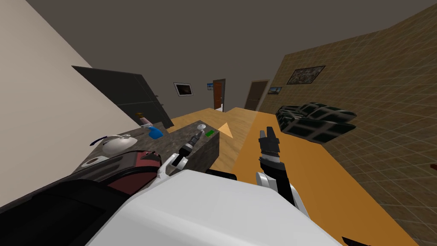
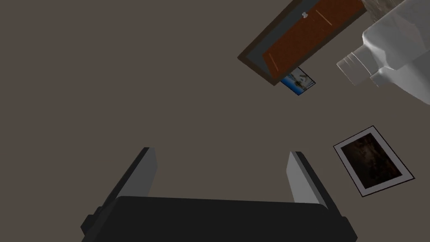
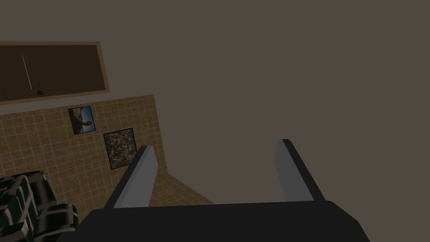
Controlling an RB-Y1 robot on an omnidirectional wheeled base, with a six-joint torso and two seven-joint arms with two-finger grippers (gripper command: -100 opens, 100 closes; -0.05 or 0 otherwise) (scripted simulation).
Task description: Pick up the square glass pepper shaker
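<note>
The pepper shaker (image 1: 200,127) is a small pale grey bottle with a round cap, standing near the far corner of a dark stone counter (image 1: 170,143). My left gripper (image 1: 196,136) lies low over the counter just short of it. In the left wrist view the shaker (image 2: 390,50) looms close, off to one side of the open left gripper (image 2: 222,168), outside the gap between the fingers (image 2: 147,168). My right gripper (image 1: 269,136) hangs open (image 3: 216,172) over the orange floor, away from the counter.
On the counter stand a white kettle-like vessel (image 1: 115,144), a blue object (image 1: 155,133) and a small green item (image 1: 210,133) beside the shaker. A dark tall cabinet (image 1: 128,96) rises behind. A dark sofa (image 1: 318,119) stands by the tiled right wall.
</note>
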